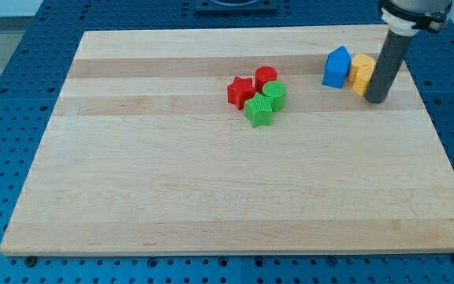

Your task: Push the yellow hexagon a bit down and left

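The yellow hexagon [361, 72] sits near the board's top right corner, partly behind my rod. Two blue blocks stand a little to its left. My tip [375, 99] rests on the board just right of and slightly below the yellow hexagon, touching or nearly touching it. The rod hides the hexagon's right edge.
A cluster near the board's top middle holds a red star [240, 91], a red cylinder [266, 77], a green cylinder [274, 95] and a green star [258, 111]. The wooden board [211, 189] lies on a blue perforated table; its right edge is close to my tip.
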Controlling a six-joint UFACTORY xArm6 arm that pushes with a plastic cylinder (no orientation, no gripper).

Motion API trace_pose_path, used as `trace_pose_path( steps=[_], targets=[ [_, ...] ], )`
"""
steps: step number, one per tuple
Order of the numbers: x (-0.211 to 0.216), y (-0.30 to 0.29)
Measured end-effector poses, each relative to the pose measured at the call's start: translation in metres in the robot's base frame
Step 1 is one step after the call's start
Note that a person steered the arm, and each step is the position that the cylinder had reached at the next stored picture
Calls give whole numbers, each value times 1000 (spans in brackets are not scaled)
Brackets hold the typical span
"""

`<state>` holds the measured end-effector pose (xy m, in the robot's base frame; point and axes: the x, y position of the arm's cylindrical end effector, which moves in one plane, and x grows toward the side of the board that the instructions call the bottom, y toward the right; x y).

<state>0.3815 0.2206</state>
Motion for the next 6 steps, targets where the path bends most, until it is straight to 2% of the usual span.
trace_pose_path(
  steps=[1,2,4,6],
  targets=[
    [0,0],
    [4,-25],
    [5,-113],
    [-22,-153]
  ],
)
